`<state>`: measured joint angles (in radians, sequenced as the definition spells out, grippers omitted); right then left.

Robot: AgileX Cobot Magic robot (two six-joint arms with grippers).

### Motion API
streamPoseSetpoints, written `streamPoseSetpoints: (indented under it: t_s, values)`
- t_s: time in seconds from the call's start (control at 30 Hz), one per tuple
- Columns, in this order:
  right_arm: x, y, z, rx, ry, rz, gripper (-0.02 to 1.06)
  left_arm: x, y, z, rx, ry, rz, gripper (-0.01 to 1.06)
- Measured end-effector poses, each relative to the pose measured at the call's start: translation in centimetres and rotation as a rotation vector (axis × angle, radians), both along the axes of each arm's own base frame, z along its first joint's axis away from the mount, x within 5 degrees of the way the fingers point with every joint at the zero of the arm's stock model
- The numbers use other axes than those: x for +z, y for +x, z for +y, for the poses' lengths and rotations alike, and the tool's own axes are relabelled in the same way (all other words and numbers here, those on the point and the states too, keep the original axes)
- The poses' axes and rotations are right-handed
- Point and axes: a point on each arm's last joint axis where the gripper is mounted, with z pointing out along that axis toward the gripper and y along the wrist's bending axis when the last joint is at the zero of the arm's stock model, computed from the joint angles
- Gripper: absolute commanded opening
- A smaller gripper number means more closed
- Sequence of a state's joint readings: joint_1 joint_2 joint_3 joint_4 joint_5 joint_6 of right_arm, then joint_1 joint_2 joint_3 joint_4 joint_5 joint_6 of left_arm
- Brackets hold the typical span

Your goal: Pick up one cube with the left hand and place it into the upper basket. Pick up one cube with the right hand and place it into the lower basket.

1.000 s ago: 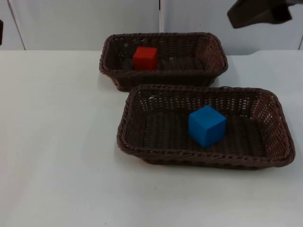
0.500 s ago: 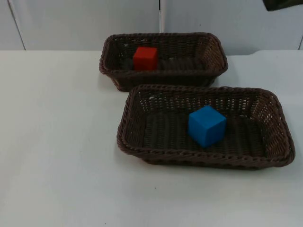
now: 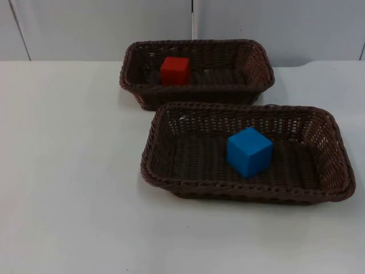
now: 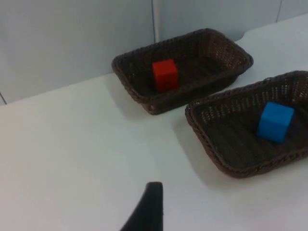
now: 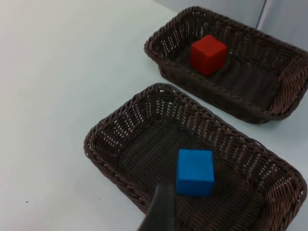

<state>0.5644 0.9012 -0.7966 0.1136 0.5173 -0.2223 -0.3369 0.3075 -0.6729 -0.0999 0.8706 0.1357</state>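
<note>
Hands raised clear of the table, each empty, how far open cannot be told. Ahead of left hand: red cube in upper basket. Just beyond right hand: blue cube in lower basket.

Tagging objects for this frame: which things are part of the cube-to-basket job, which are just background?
Job items:
red cube, lying in the upper basket
blue cube, lying in the lower basket

Background:
white table
grey partition wall
</note>
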Motion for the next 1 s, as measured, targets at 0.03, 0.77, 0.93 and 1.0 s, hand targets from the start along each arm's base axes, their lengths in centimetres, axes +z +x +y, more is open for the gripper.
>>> streamPoseSetpoints:
  t_s: [0.03,0.77,0.93,1.0]
  values:
    - [0.0,-0.6,-0.4,0.000,0.008,-0.013,0.73,0.0,-0.3,0.1,-0.007,0.001,-0.001,0.87]
    - [0.5,-7.9,-4.9,0.013,0.080,-0.133,0.73,-4.5,-4.5,1.2,-0.032,-0.041,-0.052,0.87]
    - [0.3,-9.4,-5.8,0.019,0.074,-0.119,0.73,-4.6,-4.5,1.2,-0.030,-0.043,-0.037,0.87]
    - [0.3,-9.8,-6.0,0.022,0.070,-0.114,0.73,-4.6,-4.5,1.2,-0.030,-0.043,-0.036,0.87]
